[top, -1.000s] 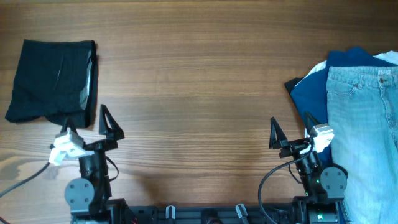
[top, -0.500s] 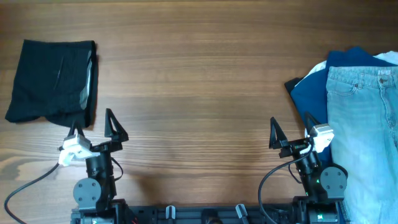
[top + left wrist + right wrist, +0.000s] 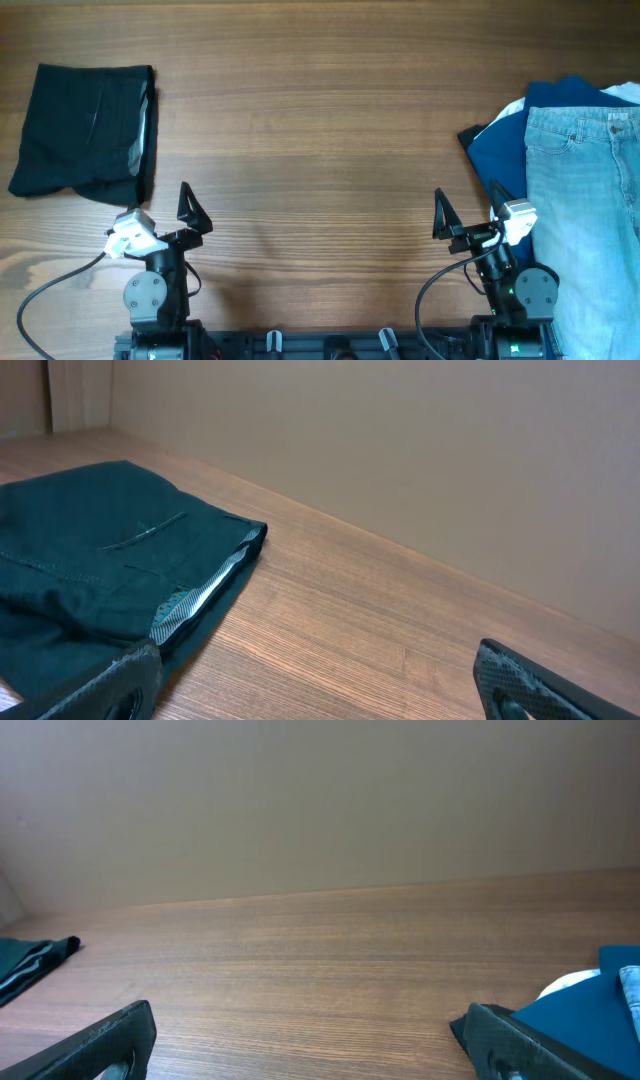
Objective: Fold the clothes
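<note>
The clothes [image 3: 85,130], a black garment, lie folded in a rough rectangle at the table's far left, with a pale grey lining showing along the right edge. In the left wrist view the clothes [image 3: 90,570] lie ahead on the left, just past the left finger. My left gripper [image 3: 160,207] hovers near the front edge, a little in front and to the right of the garment, open and holding nothing [image 3: 320,695]. My right gripper [image 3: 467,207] stands open over bare wood at the front right, also holding nothing [image 3: 310,1050].
Light blue jeans [image 3: 590,200] lie at the right edge over a royal blue garment [image 3: 500,140], with a bit of white cloth [image 3: 512,108] beside them. The blue garment's corner [image 3: 585,1015] sits just behind my right gripper's right finger. Brown wood table [image 3: 320,120] spans the middle.
My left arm has drawn to the right and back toward the front edge, away from the black garment. The right arm and all the cloth have stayed still.
</note>
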Robot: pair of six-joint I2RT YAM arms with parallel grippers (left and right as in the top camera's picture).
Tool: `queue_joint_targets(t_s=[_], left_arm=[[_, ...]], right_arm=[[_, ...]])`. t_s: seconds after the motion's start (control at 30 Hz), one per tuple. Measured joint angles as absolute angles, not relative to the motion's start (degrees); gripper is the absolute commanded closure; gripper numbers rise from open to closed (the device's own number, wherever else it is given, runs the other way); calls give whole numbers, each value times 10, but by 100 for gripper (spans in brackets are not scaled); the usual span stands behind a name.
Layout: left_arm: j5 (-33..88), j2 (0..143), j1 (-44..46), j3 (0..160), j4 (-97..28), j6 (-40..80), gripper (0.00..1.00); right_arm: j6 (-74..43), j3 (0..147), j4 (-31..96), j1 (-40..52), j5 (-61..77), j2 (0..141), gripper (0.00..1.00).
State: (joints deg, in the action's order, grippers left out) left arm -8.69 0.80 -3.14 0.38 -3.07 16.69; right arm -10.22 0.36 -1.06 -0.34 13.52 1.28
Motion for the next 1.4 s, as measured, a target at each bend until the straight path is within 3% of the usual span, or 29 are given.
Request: queue_joint_targets(t_s=[0.57, 0.7, 0.83, 1.13, 1.3, 1.4], left_arm=[[-87, 8, -31, 4, -31, 167, 0], [-87, 8, -31, 4, -31, 167, 0], [-87, 8, -31, 4, -31, 167, 0], [-87, 8, -31, 4, -31, 167, 0], [-87, 8, -31, 4, -31, 167, 0], [-87, 8, -31, 4, -31, 167, 0]], right_arm=[[-89, 3, -28, -3, 82, 13, 0], [-85, 4, -197, -3, 14, 15, 0], [-74, 6, -444, -3, -65, 17, 0], [-16, 3, -624, -3, -88, 16, 0], [73, 3, -660, -3, 12, 16, 0], [98, 4, -745, -3, 59, 16, 0]])
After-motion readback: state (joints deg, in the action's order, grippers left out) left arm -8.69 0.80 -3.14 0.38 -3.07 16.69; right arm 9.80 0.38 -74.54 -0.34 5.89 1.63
